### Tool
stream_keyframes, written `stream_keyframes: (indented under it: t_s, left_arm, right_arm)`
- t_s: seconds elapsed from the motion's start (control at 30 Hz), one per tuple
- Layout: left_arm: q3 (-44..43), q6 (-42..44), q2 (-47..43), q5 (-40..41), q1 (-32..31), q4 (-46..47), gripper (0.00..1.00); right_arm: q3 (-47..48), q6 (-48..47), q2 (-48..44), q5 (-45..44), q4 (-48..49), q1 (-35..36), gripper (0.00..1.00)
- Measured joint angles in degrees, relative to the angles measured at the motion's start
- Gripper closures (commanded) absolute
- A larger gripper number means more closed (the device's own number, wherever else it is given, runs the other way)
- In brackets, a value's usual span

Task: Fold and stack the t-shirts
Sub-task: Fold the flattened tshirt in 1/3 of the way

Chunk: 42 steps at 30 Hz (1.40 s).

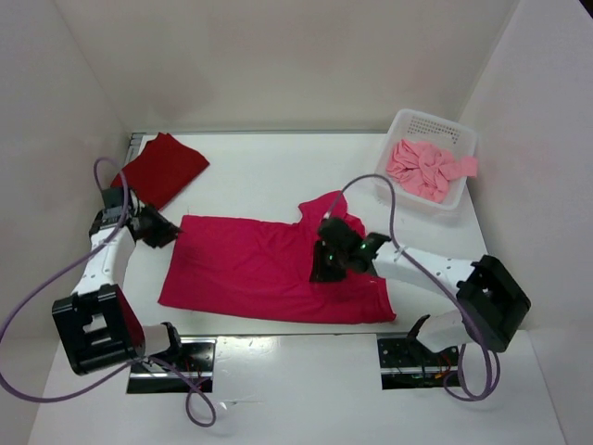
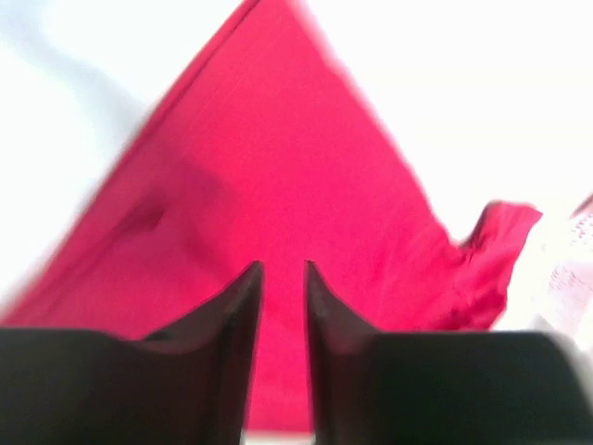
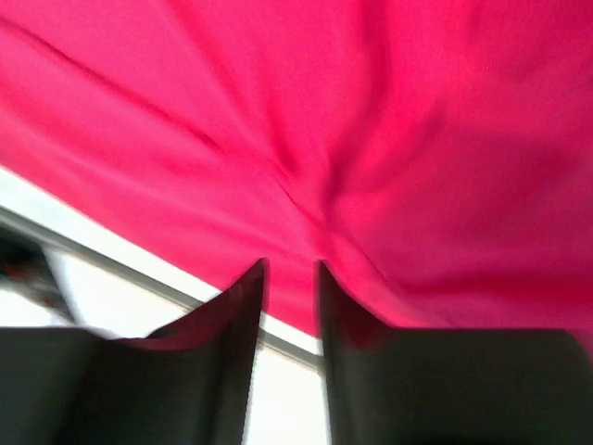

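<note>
At the far left corner the dark red t-shirt (image 1: pixel 162 169) lies folded; the crimson t-shirt (image 1: pixel 264 269) is folded in half lengthwise mid-table and the salmon t-shirt (image 1: pixel 426 169) sits crumpled in the basket (image 1: pixel 434 122), so roughly a third seems done. Both pincers stand slightly parted, holding nothing: the left gripper (image 2: pixel 283 269) is at the crimson shirt's left edge and the right gripper (image 3: pixel 292 267) is over its right half, with bare table (image 1: pixel 278 167) beyond its far edge.

White walls (image 1: pixel 278 56) are enclosing the white counter (image 1: pixel 269 158) on three sides; bright even light is washing over everything, glare reflecting off the near counter edge.
</note>
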State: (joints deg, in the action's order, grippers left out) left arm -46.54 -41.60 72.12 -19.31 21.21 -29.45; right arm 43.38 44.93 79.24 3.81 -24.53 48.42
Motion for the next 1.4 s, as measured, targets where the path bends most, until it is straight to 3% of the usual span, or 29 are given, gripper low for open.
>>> stream_keyframes:
  t_s: [0.03,0.07,0.1,0.23,0.3,0.37,0.47,0.57,0.73,0.87,0.97,1.17,1.27,1.4]
  left_arm:
    - [-2.38,0.48,1.11,2.01,-2.19,1.57,0.85]
    - [-4.61,0.92,2.69,3.69,-3.67,3.37,0.91]
    - [-6.71,1.16,4.46,4.98,-4.96,5.14,0.96]
    - [-12.39,1.57,12.37,8.26,-7.52,11.1,1.0]
    - [-13.05,1.55,14.69,9.4,-7.61,12.87,0.99]
    - [-13.64,1.6,16.74,10.27,-7.61,13.7,0.91]
    - [-15.69,2.67,20.28,10.97,-7.65,14.56,0.59]
    - [-16.9,3.17,22.32,12.02,-7.78,15.15,0.42]
    - [-17.22,4.59,22.53,13.84,-7.93,15.47,0.29]
    - [-17.22,5.75,22.6,15.61,-7.98,15.8,0.22]
    - [-17.68,6.12,23.17,16.76,-8.24,15.74,0.22]
    - [-19.89,6.97,26.16,18.8,-8.68,15.98,0.27]
    - [-20.22,7.13,27.04,19.89,-9.18,15.82,0.37]
    - [-21.97,7.8,28.76,21.57,-10.36,16.0,0.52]
  right_arm:
    - [2.45,-1.44,-0.04,0.68,-0.33,-2.71,0.8]
    - [4.72,-2.93,-0.39,1.46,-0.13,-6.19,0.95]
    - [6.58,-4.44,-0.79,1.84,0.26,-10.4,0.99]
    - [12.68,-8.96,0.11,2.05,1.68,-27.65,1.0]
    - [16.35,-10.64,2.75,1.33,1.77,-32.35,1.0]
    - [22.36,-12.52,8.35,0.55,1.66,-34.62,0.99]
    - [32.48,-14.64,18.21,-0.85,1.9,-36.15,0.98]
    - [40.98,-16.33,26.86,-1.97,1.88,-37.44,0.97]
    - [50.36,-17.84,36.02,-7.15,0.33,-39.1,0.97]
    - [50.93,-18.12,37.33,-11.28,-1.44,-40.02,0.97]
    - [48.26,-18.29,36.0,-13.4,-1.33,-40.52,0.97]
    - [42.34,-18.88,30.95,-14.16,-2.21,-42.71,0.86]
    - [42.05,-19.21,27.91,-12.15,-2.32,-43.3,0.81]
    - [41.29,-19.74,23.15,-8.57,-1.88,-41.97,0.81]
